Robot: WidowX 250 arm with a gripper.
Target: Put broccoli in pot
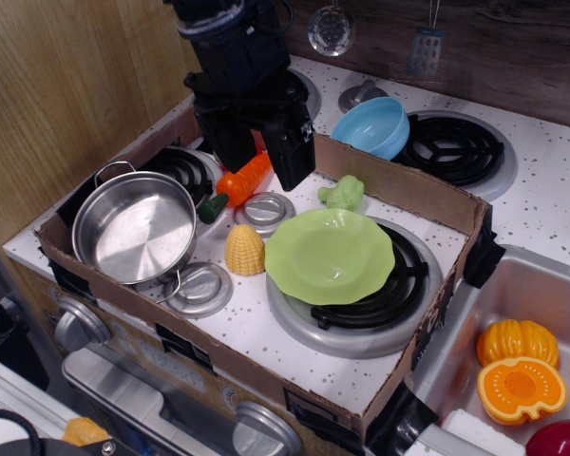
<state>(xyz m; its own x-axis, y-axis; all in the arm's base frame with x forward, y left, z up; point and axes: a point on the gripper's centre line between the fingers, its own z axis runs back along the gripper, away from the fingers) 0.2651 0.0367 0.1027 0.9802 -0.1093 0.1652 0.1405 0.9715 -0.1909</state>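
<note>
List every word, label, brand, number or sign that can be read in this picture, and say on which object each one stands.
None: no readable text shows in this view.
The pot, plate, bowl, broccoli and corn bear no print.
The stove knobs have raised handles but no readable marks.
The cardboard box and the black end effector show no label.
</note>
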